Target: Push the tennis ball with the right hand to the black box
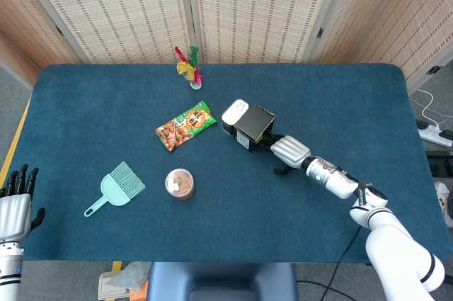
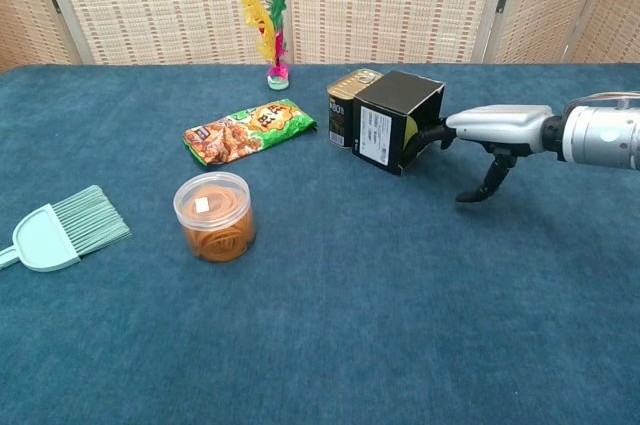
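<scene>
The black box [image 1: 253,127] [image 2: 395,117] lies on its side mid-table, its open end facing right. Only a yellow-green sliver of the tennis ball [image 2: 411,132] shows inside that opening in the chest view; in the head view the hand hides it. My right hand [image 1: 289,149] [image 2: 490,130] reaches flat toward the opening, fingers stretched to the box's mouth and touching the ball, thumb pointing down at the cloth. It holds nothing. My left hand [image 1: 14,205] hangs off the table's left front corner, fingers apart and empty.
A tin can [image 1: 235,113] [image 2: 347,105] stands against the box's left side. A green snack bag [image 1: 186,125], a clear jar [image 1: 180,183] and a teal dustpan brush [image 1: 117,188] lie to the left. A feather shuttlecock [image 1: 190,67] stands near the far edge.
</scene>
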You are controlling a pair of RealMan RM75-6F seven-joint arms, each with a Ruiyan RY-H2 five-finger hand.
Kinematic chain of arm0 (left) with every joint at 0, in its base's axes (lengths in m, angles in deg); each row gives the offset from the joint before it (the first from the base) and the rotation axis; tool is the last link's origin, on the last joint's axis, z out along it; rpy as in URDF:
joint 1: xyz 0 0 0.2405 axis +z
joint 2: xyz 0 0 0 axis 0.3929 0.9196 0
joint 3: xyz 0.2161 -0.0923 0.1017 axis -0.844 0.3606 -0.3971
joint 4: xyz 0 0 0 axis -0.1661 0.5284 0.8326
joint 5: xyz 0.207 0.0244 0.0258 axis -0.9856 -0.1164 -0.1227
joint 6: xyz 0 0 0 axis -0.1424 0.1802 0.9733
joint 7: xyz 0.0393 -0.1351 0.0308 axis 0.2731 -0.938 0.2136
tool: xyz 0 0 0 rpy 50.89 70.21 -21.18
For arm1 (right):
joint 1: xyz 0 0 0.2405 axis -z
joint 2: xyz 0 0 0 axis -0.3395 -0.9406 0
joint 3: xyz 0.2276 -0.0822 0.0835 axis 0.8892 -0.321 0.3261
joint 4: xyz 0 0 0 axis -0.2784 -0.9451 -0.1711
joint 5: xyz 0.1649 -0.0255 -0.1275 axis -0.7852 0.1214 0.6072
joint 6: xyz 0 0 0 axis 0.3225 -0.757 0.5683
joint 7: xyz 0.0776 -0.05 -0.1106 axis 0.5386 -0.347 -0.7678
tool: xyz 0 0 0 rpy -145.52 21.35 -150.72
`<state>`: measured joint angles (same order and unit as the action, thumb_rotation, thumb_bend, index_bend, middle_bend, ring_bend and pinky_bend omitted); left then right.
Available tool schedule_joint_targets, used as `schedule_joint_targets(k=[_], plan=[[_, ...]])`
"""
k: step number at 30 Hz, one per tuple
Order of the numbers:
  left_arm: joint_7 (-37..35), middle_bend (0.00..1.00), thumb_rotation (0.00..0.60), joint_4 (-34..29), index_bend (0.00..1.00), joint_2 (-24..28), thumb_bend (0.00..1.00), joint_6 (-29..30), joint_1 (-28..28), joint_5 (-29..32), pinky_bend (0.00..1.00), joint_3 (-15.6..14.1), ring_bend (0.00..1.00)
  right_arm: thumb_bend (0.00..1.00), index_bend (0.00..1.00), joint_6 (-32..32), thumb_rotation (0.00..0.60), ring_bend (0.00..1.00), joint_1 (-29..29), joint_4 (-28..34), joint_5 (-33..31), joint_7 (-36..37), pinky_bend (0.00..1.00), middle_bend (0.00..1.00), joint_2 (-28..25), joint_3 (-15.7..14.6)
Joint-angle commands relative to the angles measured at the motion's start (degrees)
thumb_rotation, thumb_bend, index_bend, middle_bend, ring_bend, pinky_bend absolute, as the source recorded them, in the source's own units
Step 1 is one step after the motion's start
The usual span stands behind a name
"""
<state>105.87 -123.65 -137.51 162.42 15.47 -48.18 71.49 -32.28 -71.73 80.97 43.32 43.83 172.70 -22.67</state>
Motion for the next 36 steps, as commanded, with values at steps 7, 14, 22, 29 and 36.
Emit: schedule_joint_targets(k=[7, 14, 22, 29, 36], plan=[[-0.21, 0.02, 0.6, 0.04, 0.03, 0.05, 0.34, -0.04, -0.02, 0.01, 0.32, -0.07, 0.01, 0.21, 0.1, -0.3, 0.6, 0.0, -0.02, 0.07, 0.02, 0.22, 0.12, 0.05, -0.07, -0.11], [-0.43, 0.02, 0.6, -0.02, 0.03, 0.15, 0.33, 0.01, 0.01, -0.1, 0.32, -0.13, 0.01, 0.21, 0.09, -0.17, 0.6, 0.0, -0.04, 0.11, -0.08, 0.07, 0.11, 0.04, -0.06, -0.09], [-0.55, 0.02, 0.6, -0.15, 0.03, 0.22, 0.33, 0.02, 0.03, -0.09, 0.32, -0.18, 0.01, 0.21, 0.08, 0.05, 0.6, 0.0, -0.11, 0.2, -0.07, 0.34, 0.11, 0.04, -0.04, -0.23], [-0.54, 0.02, 0.6, -0.21, 0.03, 0.25, 0.34, -0.05, 0.0, -0.15, 0.32, -0.28, 0.01, 0.21, 0.08, -0.47, 0.6, 0.0, 0.05, 0.83, -0.01, 0.73, 0.11, 0.04, -0.6, -0.39], [-0.85, 0.03, 0.6, -0.45, 0.03, 0.45, 0.33, -0.01, 0.04, -0.42, 0.32, -0.41, 0.01, 0.21, 0.08, -2.64, 0.6, 0.0, 1.23, 3.03, -0.18, 0.64, 0.11, 0.04, -2.87, -0.41]])
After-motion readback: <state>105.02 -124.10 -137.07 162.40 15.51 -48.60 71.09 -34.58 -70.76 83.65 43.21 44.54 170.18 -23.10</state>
